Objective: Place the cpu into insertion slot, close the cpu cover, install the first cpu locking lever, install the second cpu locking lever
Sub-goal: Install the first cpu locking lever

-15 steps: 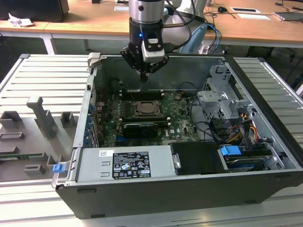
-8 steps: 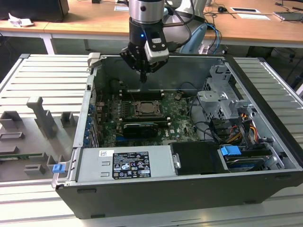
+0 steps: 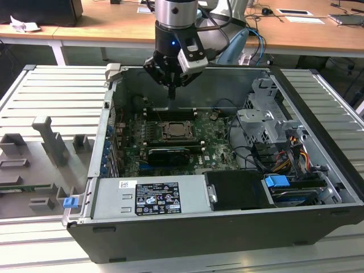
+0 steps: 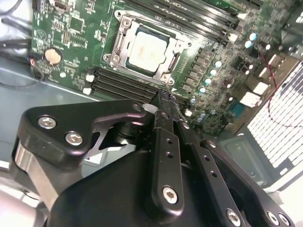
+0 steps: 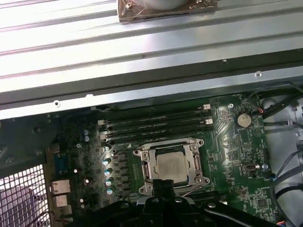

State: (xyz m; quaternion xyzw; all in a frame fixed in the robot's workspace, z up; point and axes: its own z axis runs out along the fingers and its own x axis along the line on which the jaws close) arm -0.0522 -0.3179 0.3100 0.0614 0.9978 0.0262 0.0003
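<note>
While the pincer [image 4: 165, 98] hangs closed, cpu [image 4: 148, 48] seated in insertion slot [image 4: 119, 40], well below

cpu [image 4: 147, 47] is showing pale silvery-beige, cpu cover [image 4: 121, 41] is reading silver-grey, motherboard [image 4: 71, 33] is showing green with pale blue capacitor tops [image 4: 218, 64], gripper [image 4: 166, 99] is looking matte black, table [image 3: 51, 85] is showing grey ribbed stripes.

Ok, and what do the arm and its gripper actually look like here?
The arm ends in a silver-grey cylindrical wrist with a black collar carrying a small blue light. A pale grey camera box sits beside it, and dark cables loop behind. The gripper is matte black: jointed links with silver screws and slim, hole-drilled fingers.
</note>
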